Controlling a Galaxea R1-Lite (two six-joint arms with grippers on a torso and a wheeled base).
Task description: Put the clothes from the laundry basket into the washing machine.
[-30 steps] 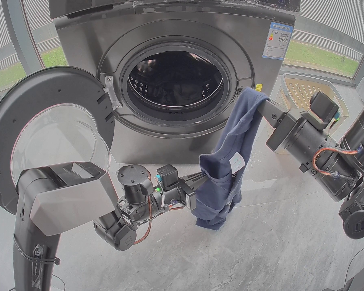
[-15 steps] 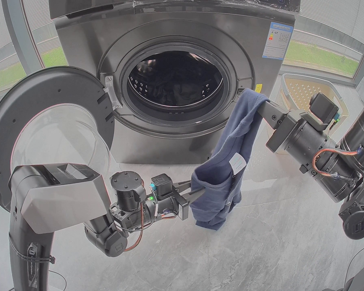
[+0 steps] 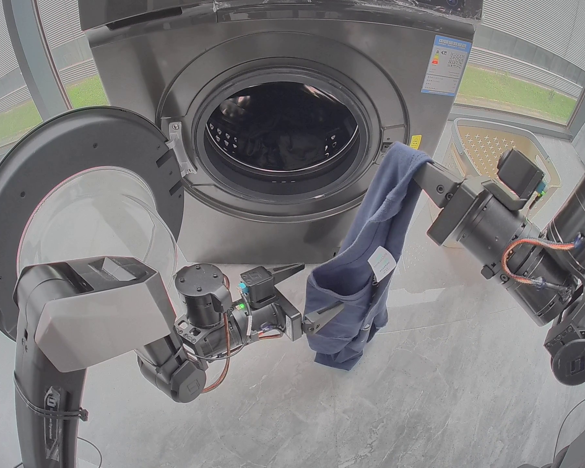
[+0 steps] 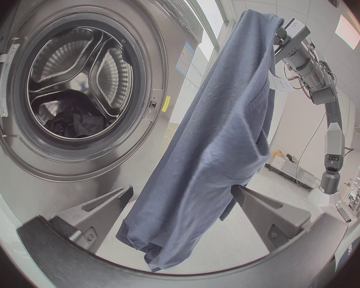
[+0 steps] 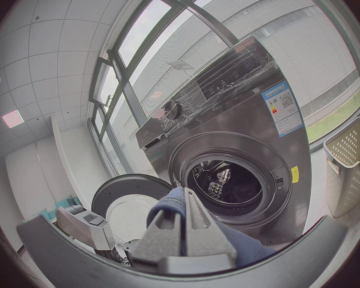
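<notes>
vs 1 s ago: left gripper [image 3: 322,286] was closed down around the lower folds of the blue garment [image 3: 370,242], now its fingers are spread wide, one either side of the hanging cloth, not pinching it. left arm has pulled back a bit toward the robot's left. right gripper [image 3: 421,169] hasn't moved, fingers pressed together on the garment's top edge. garment hangs free from it above the floor [image 3: 435,391], in front of the washing machine [image 3: 143,66], just right of the drum opening [image 3: 279,131].

counts: 1 blue garment with a white tag [image 3: 381,261], 1 dark heap of clothes [image 4: 74,121] inside the drum, 1 laundry basket [image 3: 474,141], 1 machine, 2 grippers.

around: door [image 3: 78,183] swung open to the left, just above the left arm. basket sits right of the machine, partly hidden behind the right wrist.
</notes>
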